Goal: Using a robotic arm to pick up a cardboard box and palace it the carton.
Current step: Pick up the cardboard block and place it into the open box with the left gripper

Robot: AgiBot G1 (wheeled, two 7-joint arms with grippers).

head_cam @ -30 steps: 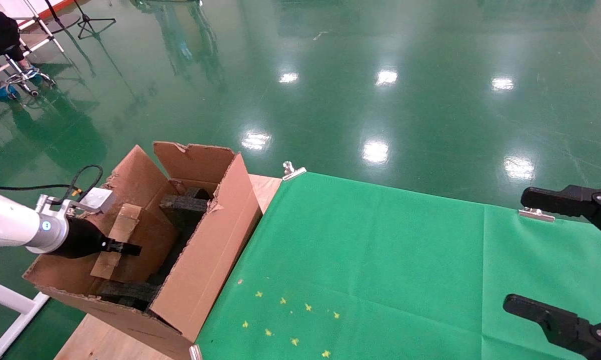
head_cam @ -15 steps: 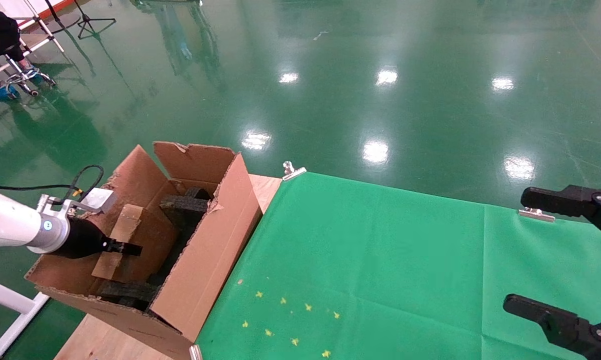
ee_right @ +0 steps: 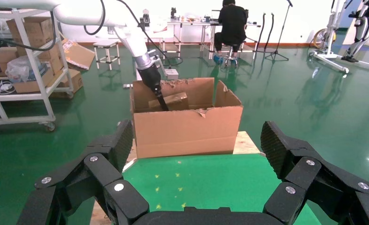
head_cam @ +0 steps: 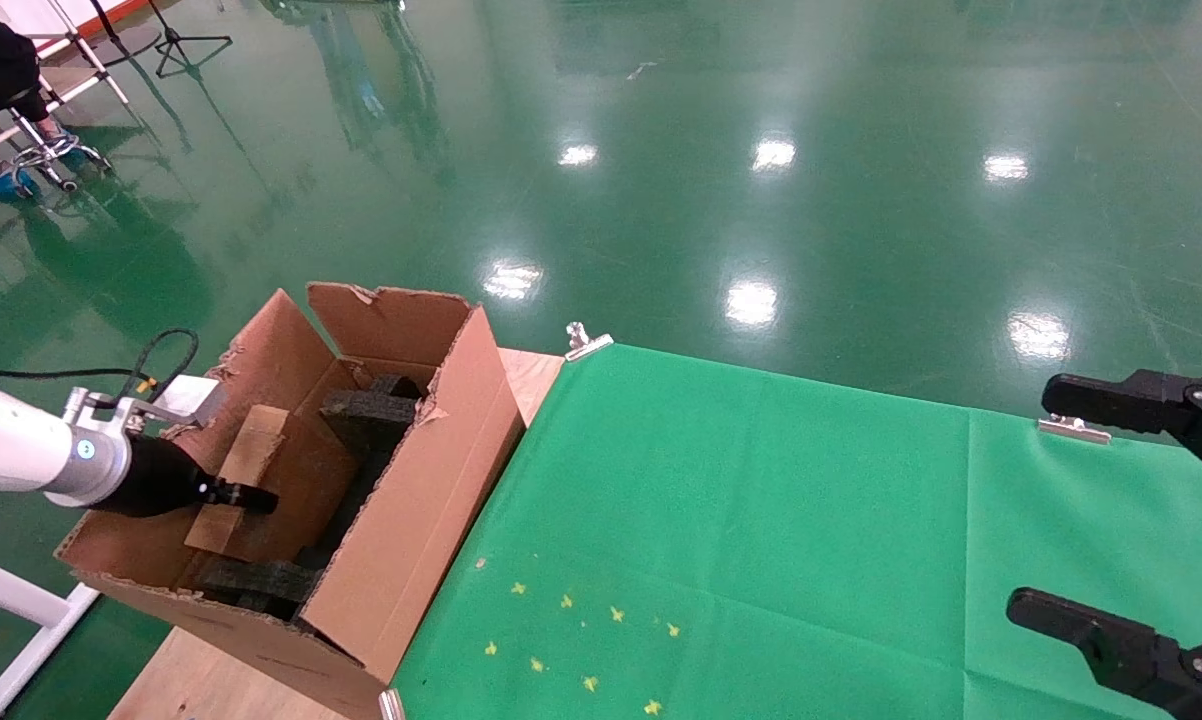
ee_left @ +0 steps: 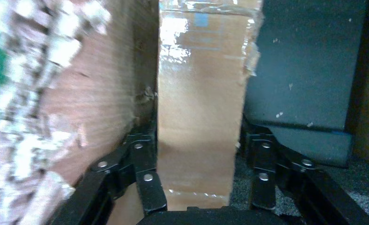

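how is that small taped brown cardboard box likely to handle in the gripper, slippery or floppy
The small flat brown cardboard box probably stays stiff: its edges look straight between the left gripper fingers. Its glossy clear tape may make it a bit slippery. Just let go and leaning inside the large brown corrugated carton, it could tip against the black foam pieces.

Cardboard box (head_cam: 249, 478): small, flat, brown, glossy tape, standing tilted inside the carton (head_cam: 401, 530). The carton is large, corrugated, flaps up with torn edges, black foam inside.
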